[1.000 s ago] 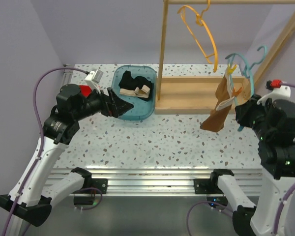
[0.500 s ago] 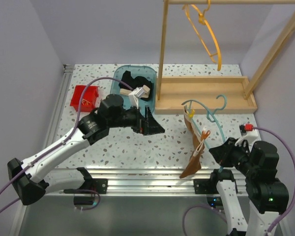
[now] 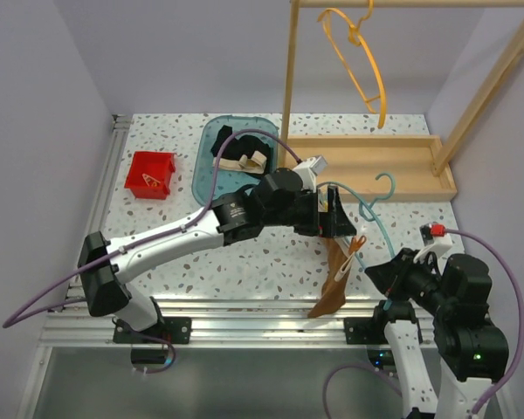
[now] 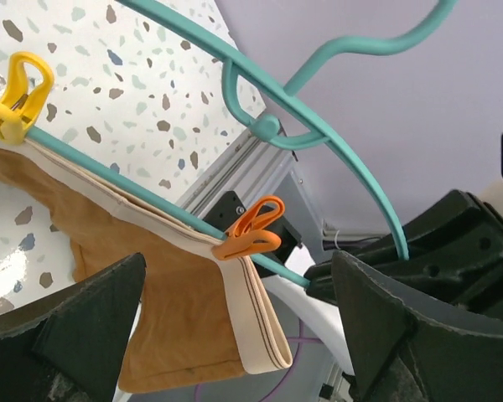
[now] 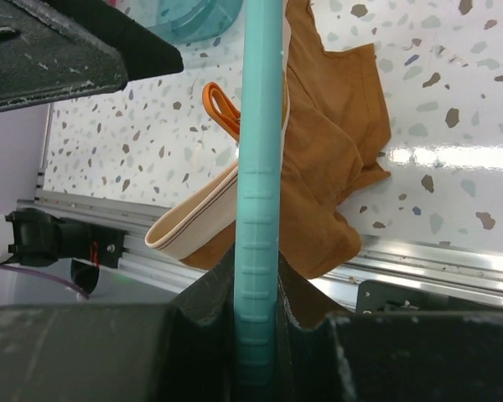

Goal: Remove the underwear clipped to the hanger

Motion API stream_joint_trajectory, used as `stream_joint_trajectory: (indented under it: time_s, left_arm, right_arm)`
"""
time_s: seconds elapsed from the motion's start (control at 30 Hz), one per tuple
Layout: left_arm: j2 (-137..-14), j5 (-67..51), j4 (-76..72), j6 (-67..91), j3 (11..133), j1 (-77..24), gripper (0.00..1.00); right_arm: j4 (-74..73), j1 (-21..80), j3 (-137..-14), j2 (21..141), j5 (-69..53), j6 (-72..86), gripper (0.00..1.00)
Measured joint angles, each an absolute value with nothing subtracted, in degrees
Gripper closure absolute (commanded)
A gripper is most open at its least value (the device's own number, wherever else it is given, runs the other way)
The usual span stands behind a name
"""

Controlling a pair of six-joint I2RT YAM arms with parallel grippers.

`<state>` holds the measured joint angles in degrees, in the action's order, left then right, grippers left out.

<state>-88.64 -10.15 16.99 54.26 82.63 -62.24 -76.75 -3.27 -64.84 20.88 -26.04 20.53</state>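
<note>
My right gripper (image 3: 382, 273) is shut on the lower bar of a teal hanger (image 3: 377, 199) and holds it over the table's front right; the right wrist view (image 5: 257, 276) shows the bar (image 5: 260, 167) pinched between the jaws. The rust-brown underwear (image 3: 332, 292) hangs from it by a yellow clip (image 4: 17, 96) and an orange clip (image 4: 251, 239). My left gripper (image 3: 336, 214) is open, its jaws either side of the orange clip and beige waistband (image 4: 235, 276), not touching. The black underwear (image 3: 231, 148) lies in the teal bin (image 3: 205, 170).
A wooden rack (image 3: 367, 166) stands at the back right with an orange hanger (image 3: 367, 65) on its rail. A red box (image 3: 150, 175) sits at the left. The aluminium rail (image 3: 244, 314) runs along the front edge below the hanging garment.
My left arm swung from the bin to the right, down to the hanger. My right arm brought the hanger down from the rack to the front right.
</note>
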Motion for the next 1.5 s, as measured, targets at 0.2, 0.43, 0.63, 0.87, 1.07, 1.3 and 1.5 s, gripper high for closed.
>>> stream_joint_trajectory:
  time_s: [0.2, 0.43, 0.63, 0.87, 1.07, 1.3, 1.5]
  left_arm:
    - [-94.1, -7.0, 20.8, 56.2, 89.7, -62.8, 0.06]
    - [-104.5, -6.3, 25.1, 56.8, 99.3, -63.5, 0.07]
    - [-106.7, -6.2, 26.2, 57.1, 101.4, -64.1, 0.09]
    - [-105.5, -6.2, 24.8, 58.0, 98.6, -64.3, 0.18]
    - [-102.5, -6.1, 23.4, 58.2, 91.7, -64.4, 0.23]
    - [-98.0, -5.6, 20.5, 59.9, 81.8, -64.7, 0.18]
    - [-92.0, -3.0, 15.3, 63.4, 77.9, -64.7, 0.0]
  right_arm:
    - [-76.9, -3.3, -67.7, 22.6, -22.6, 20.0, 1.0]
    - [-77.2, -3.2, -69.1, 24.3, -19.9, 19.5, 1.0]
    - [-79.3, -2.6, -70.4, 25.5, -17.5, 18.8, 1.0]
    - [-80.2, -2.5, -71.4, 26.5, -15.7, 18.4, 1.0]
    - [-80.2, -2.2, -73.8, 28.2, -13.1, 18.3, 1.0]
    - [-79.5, -2.2, -75.9, 29.0, -11.9, 18.4, 1.0]
    - [-79.4, -2.2, -75.9, 29.5, -11.9, 18.3, 1.0]
